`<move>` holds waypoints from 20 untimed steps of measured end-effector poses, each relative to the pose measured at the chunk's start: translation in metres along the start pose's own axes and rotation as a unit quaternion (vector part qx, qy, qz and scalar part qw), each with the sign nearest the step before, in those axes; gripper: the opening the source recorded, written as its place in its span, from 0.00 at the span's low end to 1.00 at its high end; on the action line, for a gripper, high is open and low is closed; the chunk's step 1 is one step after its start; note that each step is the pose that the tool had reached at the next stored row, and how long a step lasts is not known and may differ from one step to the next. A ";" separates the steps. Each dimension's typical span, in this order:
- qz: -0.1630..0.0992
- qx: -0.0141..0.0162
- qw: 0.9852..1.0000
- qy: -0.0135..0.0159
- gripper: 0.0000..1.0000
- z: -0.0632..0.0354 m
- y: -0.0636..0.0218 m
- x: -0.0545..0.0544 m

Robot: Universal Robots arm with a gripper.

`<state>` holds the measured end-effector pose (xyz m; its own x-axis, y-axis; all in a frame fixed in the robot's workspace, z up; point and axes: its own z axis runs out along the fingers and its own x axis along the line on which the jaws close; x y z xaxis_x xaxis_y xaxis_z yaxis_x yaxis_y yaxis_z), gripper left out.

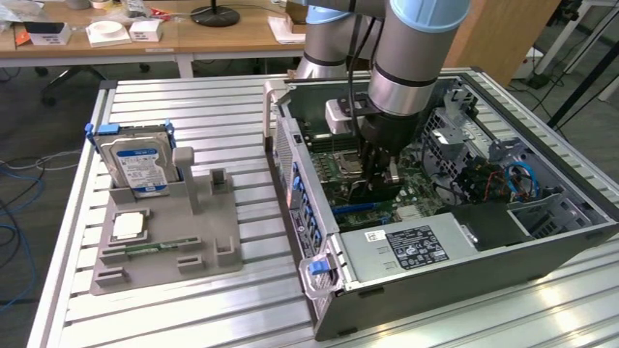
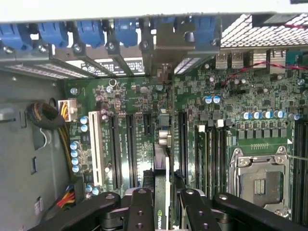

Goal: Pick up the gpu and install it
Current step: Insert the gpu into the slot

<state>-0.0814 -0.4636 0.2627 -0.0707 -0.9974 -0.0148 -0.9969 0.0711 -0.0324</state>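
My gripper (image 1: 380,172) reaches down into the open computer case (image 1: 464,250), above the green motherboard (image 2: 231,110). In the wrist view the gpu (image 2: 162,168) stands edge-on between the black fingers (image 2: 141,204), with my gripper (image 2: 165,204) shut on it. The card runs along a line of expansion slots, and its silver end bracket (image 2: 162,45) reaches the case's rear wall by the blue slot clips. A slot next to the card lies bare (image 2: 183,139). Whether the card's edge sits in its slot I cannot tell.
On the exterior view's left, a grey holder (image 1: 164,246) carries a hard drive with a blue label (image 1: 140,163), a square chip (image 1: 129,226) and a small green memory stick (image 1: 145,249). The power supply (image 1: 411,246), drive cage and cables (image 1: 522,181) crowd the case.
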 end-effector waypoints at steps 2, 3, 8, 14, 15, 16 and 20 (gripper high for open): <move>0.000 0.000 1.000 0.000 0.26 0.0006 0.0001 0.000; 0.000 0.000 1.000 0.000 0.26 0.0018 0.0001 0.000; 0.000 0.000 1.000 0.000 0.26 0.0094 0.0004 0.000; -0.003 0.000 1.000 0.000 0.26 0.0105 0.0007 -0.002; -0.005 0.000 1.000 0.000 0.26 0.0106 0.0007 -0.003; -0.007 0.000 1.000 0.000 0.26 0.0107 0.0007 -0.003; -0.015 0.000 1.000 -0.001 0.26 0.0111 0.0008 -0.004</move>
<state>-0.0815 -0.4593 0.2517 -0.0402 -0.9991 -0.0149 -0.9987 0.0407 -0.0323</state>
